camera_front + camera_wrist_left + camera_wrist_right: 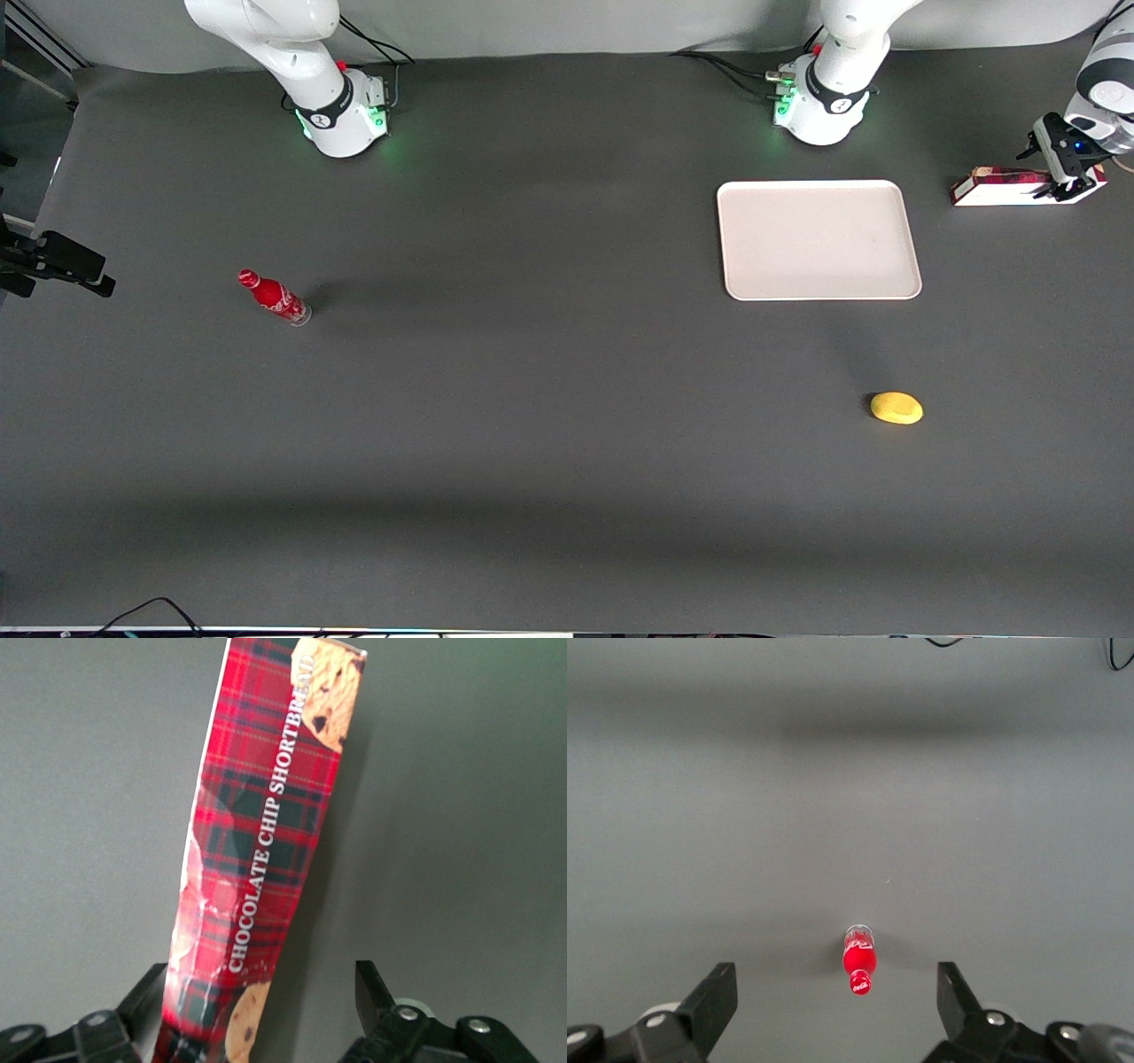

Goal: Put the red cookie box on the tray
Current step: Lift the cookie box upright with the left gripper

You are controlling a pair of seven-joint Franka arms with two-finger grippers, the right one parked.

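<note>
While the working arm reaches out to its own end of the table, the items stand as follows.

Gripper [1066, 188]: low over the table at the working arm's end, set over one end of the cookie box. The wrist view [257, 1014] shows its two fingers spread wide, one to each side of the box. One finger [146, 997] sits just at the box's edge; the other finger [374, 992] stands apart from the box with bare table between. Nothing is clamped.

Cookie box [1005, 185]: lies on the table, off the tray and toward the working arm's end, about as far from the front camera as the tray's farther rim. Its long white side faces the front camera and its red top face is up. The wrist view shows the box [270, 842] in red tartan, with cookies printed at both ends and the words "CHOCOLATE CHIP SHORTBREAD" running along its length.

Tray [819, 288]: pale, flat, with rounded corners, near the working arm's base; a strip of table separates it from the box.

Lemon [897, 408]: yellow, nearer the front camera than the tray.

Soda bottle [274, 297]: small and red, toward the parked arm's end, well apart from everything else; also seen from the parked arm's wrist [859, 958].

Table [532, 399]: covered in dark grey cloth.
</note>
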